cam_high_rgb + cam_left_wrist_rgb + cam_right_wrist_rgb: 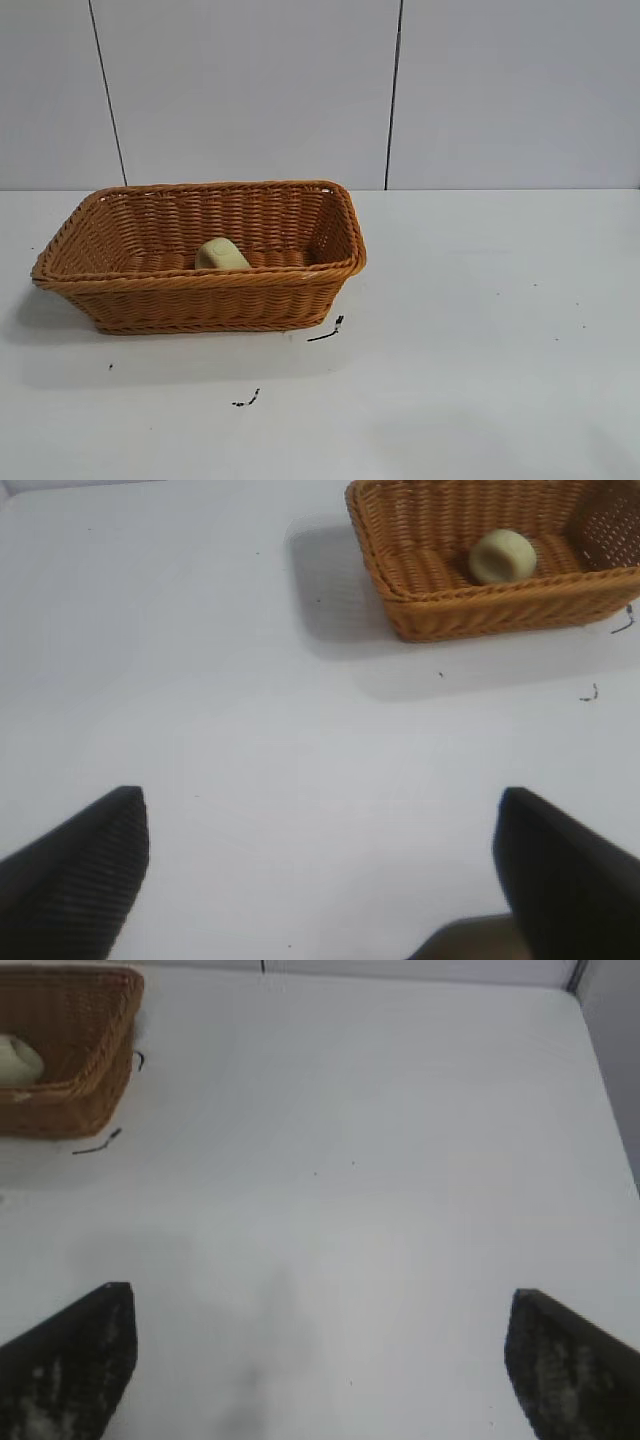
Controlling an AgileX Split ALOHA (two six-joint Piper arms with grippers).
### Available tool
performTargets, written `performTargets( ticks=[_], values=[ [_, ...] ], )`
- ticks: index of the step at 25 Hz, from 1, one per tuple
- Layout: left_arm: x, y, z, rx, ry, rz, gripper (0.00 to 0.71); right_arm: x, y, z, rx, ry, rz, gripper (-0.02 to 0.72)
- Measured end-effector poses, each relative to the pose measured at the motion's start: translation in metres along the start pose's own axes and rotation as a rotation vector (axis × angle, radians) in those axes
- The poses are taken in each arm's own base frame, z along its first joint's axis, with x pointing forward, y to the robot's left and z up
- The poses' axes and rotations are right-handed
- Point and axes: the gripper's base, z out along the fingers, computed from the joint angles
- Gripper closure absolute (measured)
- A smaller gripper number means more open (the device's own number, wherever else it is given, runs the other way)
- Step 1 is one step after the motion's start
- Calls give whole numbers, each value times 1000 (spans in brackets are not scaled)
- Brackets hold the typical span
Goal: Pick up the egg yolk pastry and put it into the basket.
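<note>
The orange-brown wicker basket [205,290] stands on the white table at the left. The pale yellow egg yolk pastry [221,255] lies inside it on the bottom, near the front wall. It also shows in the left wrist view [502,556] inside the basket [470,610], and partly in the right wrist view [18,1060] inside the basket [85,1090]. My left gripper [322,865] is open and empty above bare table, well away from the basket. My right gripper [322,1355] is open and empty above bare table, also far from the basket. Neither arm shows in the exterior view.
Small black marks lie on the table in front of the basket [327,331] and nearer the front edge [246,400]. A grey panelled wall [400,90] stands behind the table.
</note>
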Motion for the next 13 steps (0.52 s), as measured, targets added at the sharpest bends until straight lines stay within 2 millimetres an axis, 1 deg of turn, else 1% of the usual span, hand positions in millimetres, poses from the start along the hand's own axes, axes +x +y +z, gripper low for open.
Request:
performTargets(
  ticks=[13],
  values=[
    [0, 0, 0, 0, 0, 0, 14, 1, 1, 0, -8, -5, 3, 10]
  ],
)
